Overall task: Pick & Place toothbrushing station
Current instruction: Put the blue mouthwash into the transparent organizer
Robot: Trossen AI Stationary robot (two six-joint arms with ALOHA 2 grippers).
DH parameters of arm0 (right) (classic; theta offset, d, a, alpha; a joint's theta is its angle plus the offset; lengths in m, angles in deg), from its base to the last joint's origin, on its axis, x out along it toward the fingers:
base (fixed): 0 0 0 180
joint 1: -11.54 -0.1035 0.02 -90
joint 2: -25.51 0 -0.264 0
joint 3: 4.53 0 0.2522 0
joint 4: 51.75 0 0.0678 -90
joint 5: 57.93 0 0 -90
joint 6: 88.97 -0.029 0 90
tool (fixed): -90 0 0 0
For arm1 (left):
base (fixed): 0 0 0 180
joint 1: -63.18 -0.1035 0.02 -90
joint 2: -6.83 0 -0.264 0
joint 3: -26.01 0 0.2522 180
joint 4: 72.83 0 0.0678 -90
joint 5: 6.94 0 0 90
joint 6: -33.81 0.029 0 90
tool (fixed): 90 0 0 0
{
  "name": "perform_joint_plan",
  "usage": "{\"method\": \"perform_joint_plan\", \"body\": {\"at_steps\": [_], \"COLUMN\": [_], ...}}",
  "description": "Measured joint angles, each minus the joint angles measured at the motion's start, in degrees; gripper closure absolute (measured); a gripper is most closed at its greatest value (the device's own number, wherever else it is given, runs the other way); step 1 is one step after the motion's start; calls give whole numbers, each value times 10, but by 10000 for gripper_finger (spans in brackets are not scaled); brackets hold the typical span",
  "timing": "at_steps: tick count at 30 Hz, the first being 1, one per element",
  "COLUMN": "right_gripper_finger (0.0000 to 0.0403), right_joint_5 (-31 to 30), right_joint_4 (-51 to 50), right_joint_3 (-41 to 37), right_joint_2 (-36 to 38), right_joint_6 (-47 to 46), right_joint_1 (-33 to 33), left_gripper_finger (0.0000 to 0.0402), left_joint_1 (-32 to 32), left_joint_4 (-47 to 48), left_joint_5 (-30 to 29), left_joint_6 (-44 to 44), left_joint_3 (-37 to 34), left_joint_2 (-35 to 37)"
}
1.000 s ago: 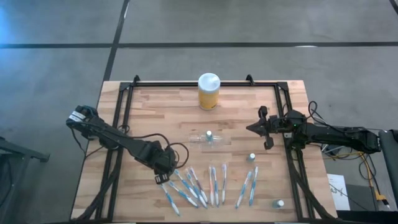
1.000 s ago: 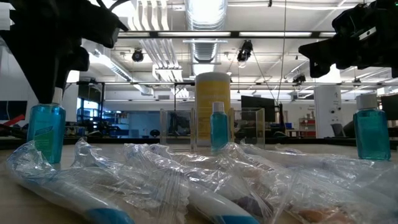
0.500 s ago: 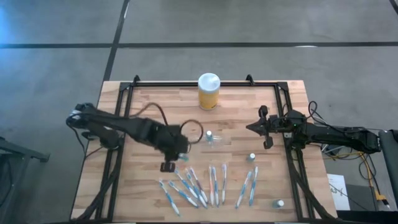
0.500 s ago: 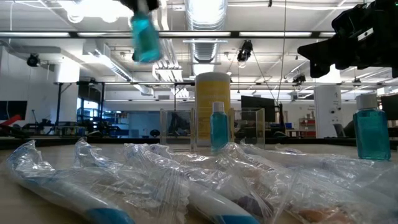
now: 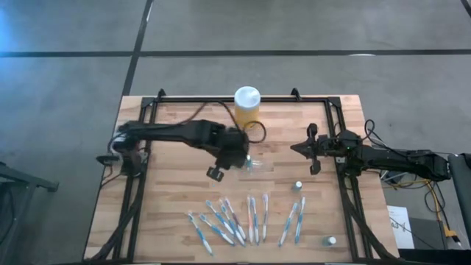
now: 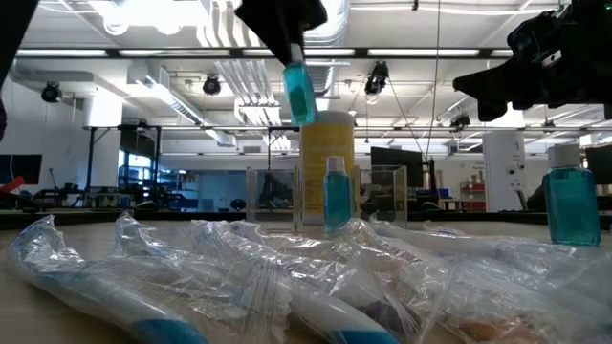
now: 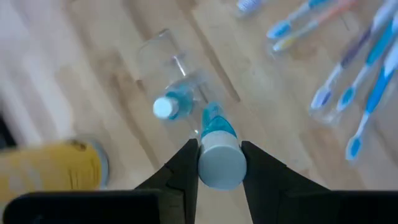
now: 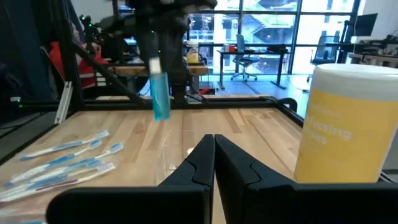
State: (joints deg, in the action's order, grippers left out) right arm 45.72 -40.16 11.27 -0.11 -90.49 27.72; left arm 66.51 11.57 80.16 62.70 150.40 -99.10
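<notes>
Clamped on a small blue tube [image 7: 217, 132] by its white cap, the left gripper [image 7: 219, 163] hangs in the air above the clear holder [image 7: 177, 87], which sits on the wooden table [image 5: 176, 191] a little in front of the yellow jar [image 5: 246, 107]. The holder already has one white-capped blue tube [image 7: 168, 107] standing in it, and the carried tube hangs at a tilt beside that one when seen from the left wrist.

Nearest the front edge, well in front of the holder, the blue-and-white toothbrushes [image 5: 250, 219] lie in a loose row, some in crinkled clear wrapping. Two more capped tubes stand to the right of the brushes: one [image 5: 297, 186] nearer the holder, another [image 5: 331, 240] near the front right corner. Over to the holder's right, the right gripper [image 5: 312, 149] waits with its fingers pressed together, holding nothing.

The step in hand looks like setting the carried tube into a free compartment. To do it well, the arm should first centre the tube's base over an empty slot, clear of the tube already inside, since the walls are hard to see and a sideways nudge could tip the light holder. Bring the tube upright, descend straight and slowly, and let go only once the base rests at the bottom. Behind the holder, the jar stands close enough that the wrist should avoid swinging rearward.
</notes>
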Motion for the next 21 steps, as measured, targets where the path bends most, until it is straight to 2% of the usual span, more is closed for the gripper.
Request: {"method": "perform_joint_plan", "body": {"at_steps": [5, 10, 21], "right_gripper_finger": [394, 394, 394], "right_joint_5": [-3, -3, -3], "right_joint_4": [-10, -16, -21], "right_joint_3": [0, 0, 0], "right_joint_2": [0, 0, 0], "right_joint_6": [0, 0, -9], "right_joint_1": [0, 0, 0], "left_gripper_finger": [304, 304, 304], "left_joint_1": [-4, -12, -41], "left_joint_4": [6, 15, 25], "left_joint_5": [0, -1, 7], "left_joint_6": [70, 89, 96], "left_joint_3": [56, 89, 78], "left_joint_2": [-61, -100, -113]}}
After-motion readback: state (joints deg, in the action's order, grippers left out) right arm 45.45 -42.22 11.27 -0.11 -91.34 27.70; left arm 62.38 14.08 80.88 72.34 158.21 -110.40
